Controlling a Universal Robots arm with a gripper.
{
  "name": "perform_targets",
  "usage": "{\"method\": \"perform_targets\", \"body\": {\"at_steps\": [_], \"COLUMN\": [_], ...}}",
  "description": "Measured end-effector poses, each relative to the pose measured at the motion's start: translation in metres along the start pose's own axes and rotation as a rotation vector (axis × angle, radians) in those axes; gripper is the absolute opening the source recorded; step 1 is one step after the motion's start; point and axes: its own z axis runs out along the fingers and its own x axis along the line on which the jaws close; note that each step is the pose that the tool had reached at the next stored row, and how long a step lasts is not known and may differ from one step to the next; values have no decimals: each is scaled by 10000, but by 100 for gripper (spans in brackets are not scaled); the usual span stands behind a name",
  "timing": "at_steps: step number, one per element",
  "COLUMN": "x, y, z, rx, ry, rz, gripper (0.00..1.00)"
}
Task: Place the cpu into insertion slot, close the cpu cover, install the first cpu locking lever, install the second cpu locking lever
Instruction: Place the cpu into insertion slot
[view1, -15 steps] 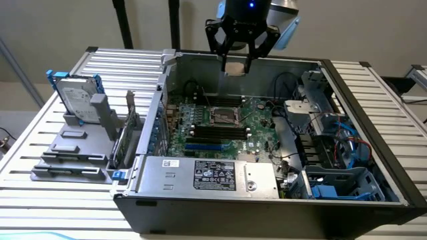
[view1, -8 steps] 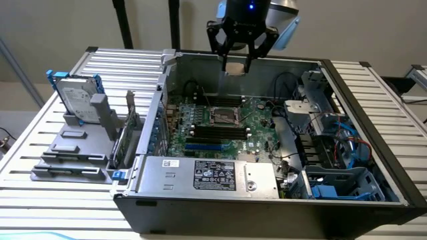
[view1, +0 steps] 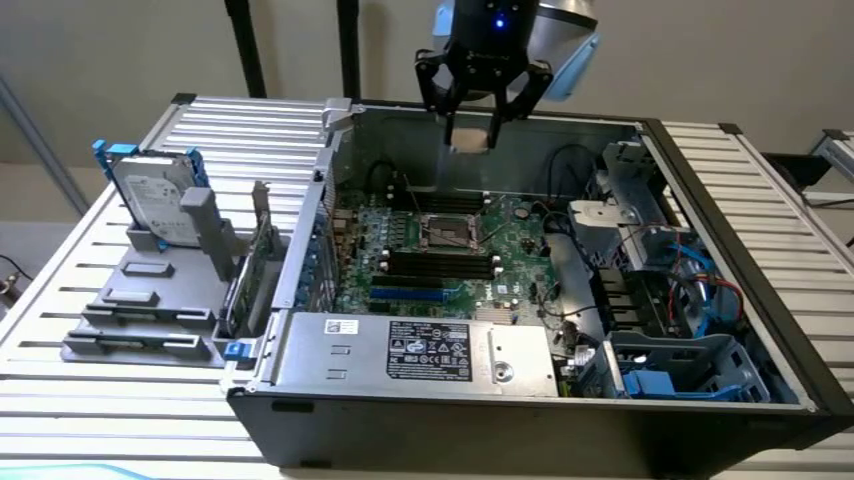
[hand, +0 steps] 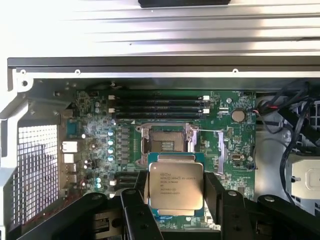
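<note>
No text can be read with certainty. The cpu (hand: 176, 186), clamped between the fingers (hand: 134, 207), carries several short lines of dark print on its pale metal face; the characters cannot be made out. The power supply box (view1: 314, 352), well apart from the fingers at the near side of the case, bears a black label (view1: 430, 350) with white print and small marks, and a white sticker (view1: 344, 326) just beside it; both are illegible. The hard drive (view1: 150, 195), far from the fingers toward the exterior view's left, has an illegible pale label.
</note>
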Motion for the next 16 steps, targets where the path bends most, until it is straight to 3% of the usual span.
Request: {"method": "perform_targets", "body": {"at_steps": [12, 16], "x": [-3, -2], "y": [49, 49], "z": [210, 214], "rx": [1, -10], "ry": [12, -21], "rz": [-4, 616], "gripper": [54, 54]}}
